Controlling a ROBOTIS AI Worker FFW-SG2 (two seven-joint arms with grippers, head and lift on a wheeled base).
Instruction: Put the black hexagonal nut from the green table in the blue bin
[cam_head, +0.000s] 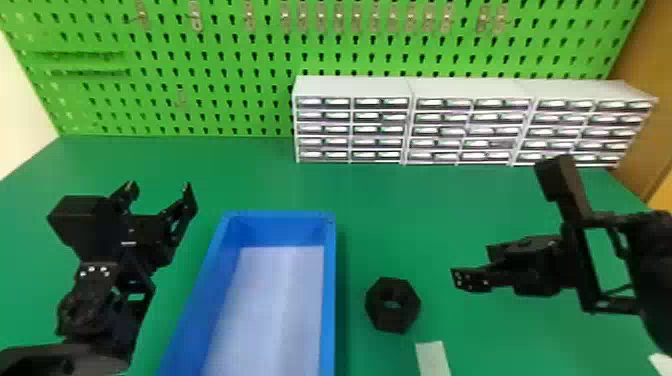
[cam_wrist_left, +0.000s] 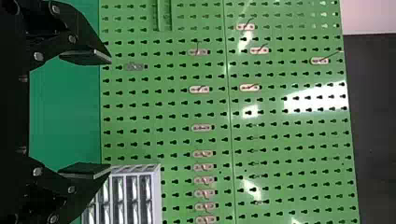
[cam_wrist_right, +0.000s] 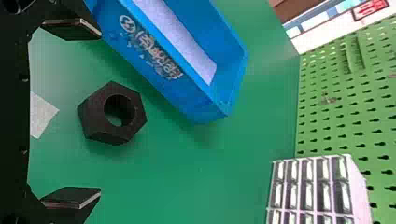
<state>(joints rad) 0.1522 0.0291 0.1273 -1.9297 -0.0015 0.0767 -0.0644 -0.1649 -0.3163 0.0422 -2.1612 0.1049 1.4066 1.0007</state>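
Right tool (cam_head: 471, 265) open, black hexagonal nut (cam_head: 394, 318) apart, to its left.

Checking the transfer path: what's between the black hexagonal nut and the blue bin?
Just a bare strip of the green table between the black hexagonal nut and the blue bin; head and right wrist views both show it.

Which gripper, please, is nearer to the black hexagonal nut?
Right: the right gripper is right of the nut; the left gripper is across the blue bin from it.

Nut (cam_head: 393, 320) on table (cam_head: 240, 175), right of bin (cam_head: 328, 300); drawer units (cam_head: 465, 125) behind, before pegboard (cam_head: 230, 62).
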